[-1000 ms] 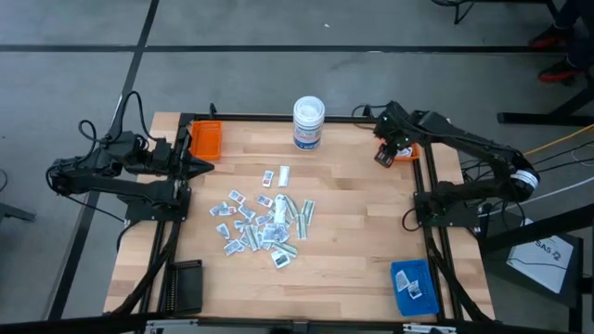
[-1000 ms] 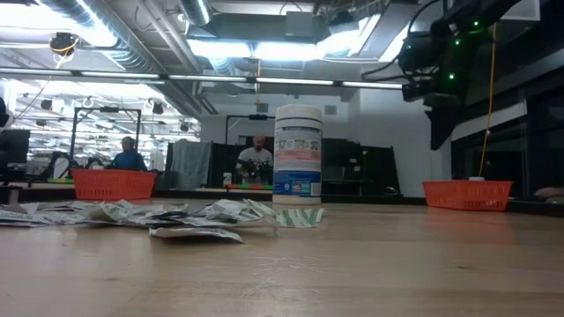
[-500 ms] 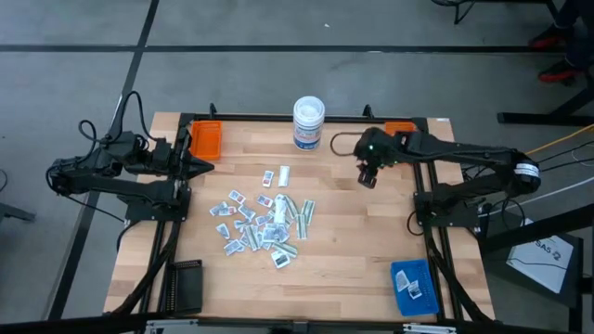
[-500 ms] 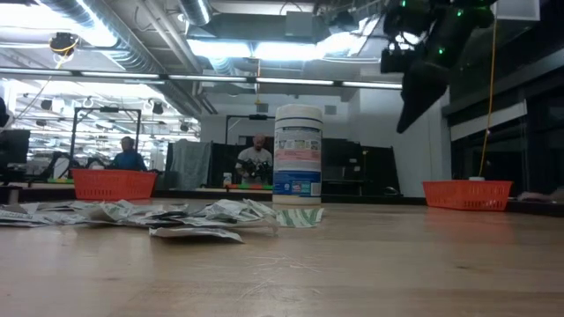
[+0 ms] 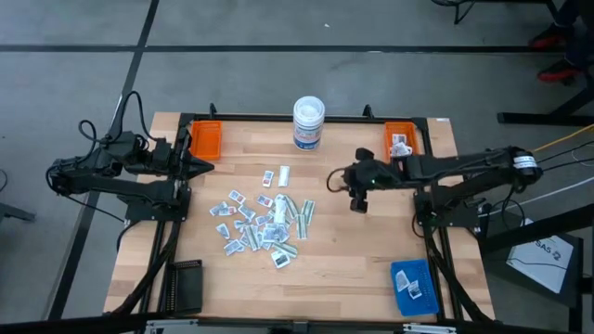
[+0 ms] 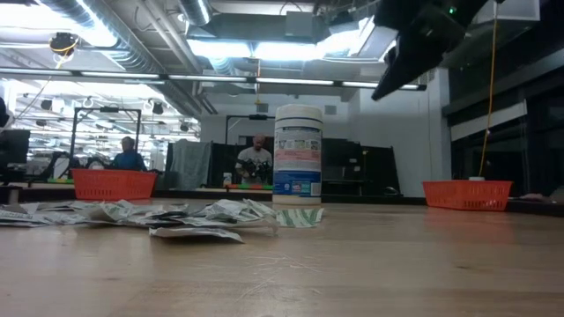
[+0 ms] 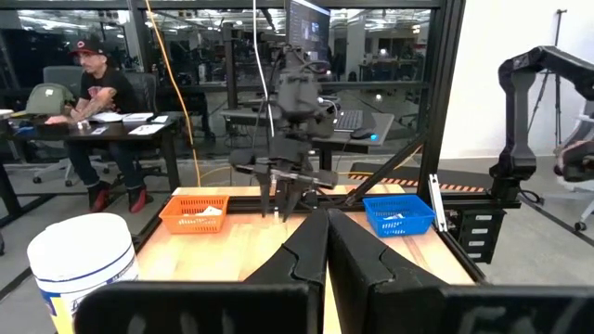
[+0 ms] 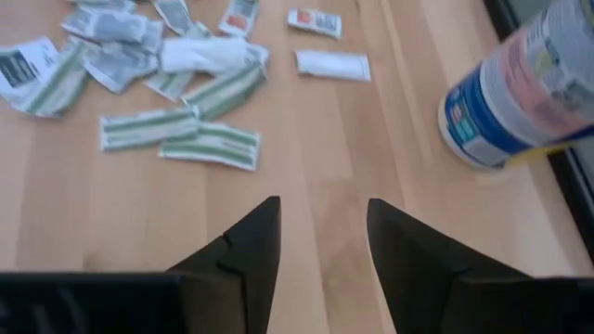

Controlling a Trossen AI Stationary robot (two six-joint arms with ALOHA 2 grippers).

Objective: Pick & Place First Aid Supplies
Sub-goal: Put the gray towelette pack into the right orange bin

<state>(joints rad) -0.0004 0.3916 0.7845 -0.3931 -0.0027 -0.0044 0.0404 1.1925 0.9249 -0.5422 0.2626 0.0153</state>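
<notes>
the right gripper (image 5: pixel 360 202) hangs over bare wood between the tub and the pile, fingers spread with nothing between them, while the left gripper (image 5: pixel 206 166) waits at the table's left edge near its orange tray, fingers pressed together. the first aid supplies (image 5: pixel 260 223) lie in a loose heap at the middle of the table, many packets overlapping, with the greenish strips (image 8: pixel 179 125) on the side nearest the right gripper and two packets lying apart toward the white tub (image 5: pixel 308 122). the likeliest trouble, as i judge it, is the flatness of the packets: fingers coming down on a thin paper edge could slide off it, or pinch two overlapping pieces at once and drag neighbours across the wood. a reach toward the two loose packets also passes close to the tub, which could be knocked. of the containers, the right orange tray (image 5: pixel 401 141) holds a few white packets, the left orange tray (image 5: pixel 205 140) looks empty from above, and the blue tray (image 5: pixel 414 285) near the front right corner holds some white items that i cannot identify.
</notes>
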